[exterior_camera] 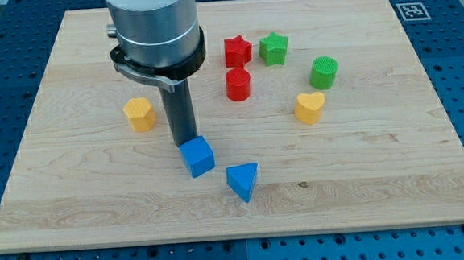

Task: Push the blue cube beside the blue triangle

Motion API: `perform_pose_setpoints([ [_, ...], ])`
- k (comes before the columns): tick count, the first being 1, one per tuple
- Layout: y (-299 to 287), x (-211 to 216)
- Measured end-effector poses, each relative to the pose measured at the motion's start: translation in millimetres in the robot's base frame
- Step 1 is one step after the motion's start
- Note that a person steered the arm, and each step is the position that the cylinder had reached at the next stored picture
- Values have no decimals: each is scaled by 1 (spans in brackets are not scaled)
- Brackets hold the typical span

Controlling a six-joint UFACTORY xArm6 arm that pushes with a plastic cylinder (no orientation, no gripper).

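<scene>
The blue cube (197, 156) sits on the wooden board (381, 185), just below the middle. The blue triangle (243, 180) lies a short way to its lower right, with a small gap between them. My tip (184, 142) is at the cube's upper-left edge, touching or nearly touching it. The rod rises from there to the large grey arm body at the view's top.
A yellow hexagon block (140, 114) is left of the rod. A red star (237, 51), a red cylinder (238, 84), a green star (274, 48), a green cylinder (324, 73) and a yellow heart (310, 107) stand in the upper right area.
</scene>
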State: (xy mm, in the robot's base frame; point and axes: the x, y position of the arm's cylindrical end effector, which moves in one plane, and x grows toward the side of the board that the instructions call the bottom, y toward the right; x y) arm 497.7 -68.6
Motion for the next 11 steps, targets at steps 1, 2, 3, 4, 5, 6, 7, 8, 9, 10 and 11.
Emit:
perform_pose_setpoints([
  [1, 0, 0],
  [2, 0, 7],
  [3, 4, 18],
  [4, 4, 27],
  [5, -8, 38],
  [6, -11, 51],
  [7, -11, 54],
  [8, -11, 64],
  [9, -11, 73],
  [10, -7, 73],
  [11, 8, 73],
])
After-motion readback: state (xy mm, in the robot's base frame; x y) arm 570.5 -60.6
